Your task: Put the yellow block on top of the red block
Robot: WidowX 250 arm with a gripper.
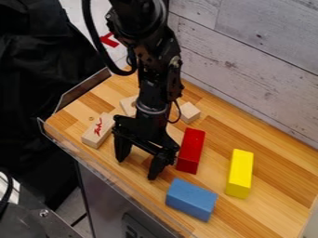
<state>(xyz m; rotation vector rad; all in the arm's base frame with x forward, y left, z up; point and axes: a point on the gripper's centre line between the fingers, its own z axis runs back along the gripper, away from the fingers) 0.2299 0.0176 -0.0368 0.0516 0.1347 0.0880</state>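
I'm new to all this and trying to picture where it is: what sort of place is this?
Probably a lab or workshop test bench: a wooden tabletop holds plain colored blocks, including a yellow one, beneath a black robot arm, with a wood-plank wall behind.

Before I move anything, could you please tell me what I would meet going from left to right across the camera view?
Wooden block with red writing → black gripper → red block → yellow block.
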